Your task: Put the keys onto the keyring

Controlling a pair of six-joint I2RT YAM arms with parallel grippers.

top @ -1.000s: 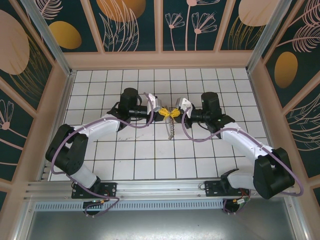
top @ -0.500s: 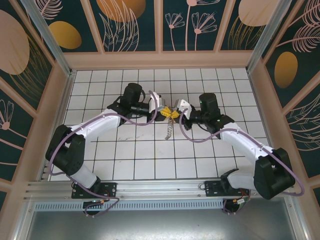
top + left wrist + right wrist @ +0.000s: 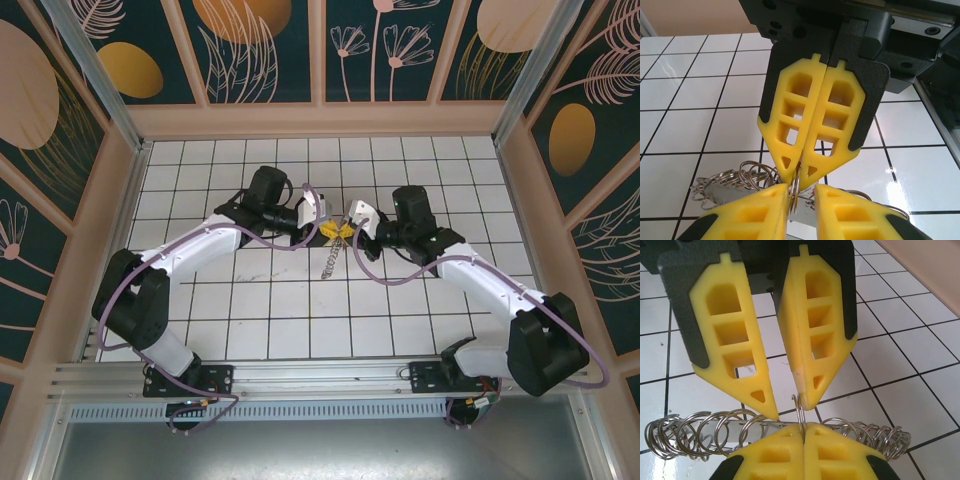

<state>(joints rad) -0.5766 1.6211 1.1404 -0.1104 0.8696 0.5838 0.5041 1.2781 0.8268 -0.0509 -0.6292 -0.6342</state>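
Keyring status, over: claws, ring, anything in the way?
Right claw shut on keyring, pinching its top loop. Left claw open, straddling that loop. Nothing blocking.

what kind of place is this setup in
Probably a purpose-built robot test cell: a left arm and a right arm bolted to an aluminium rail at the edge of a white tiled tabletop, boxed in by flower-printed wall panels.

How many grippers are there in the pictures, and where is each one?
2. The left gripper, jaws slightly apart, and the right gripper, shut on a thin metal ring, meet tip to tip over the tiled table.
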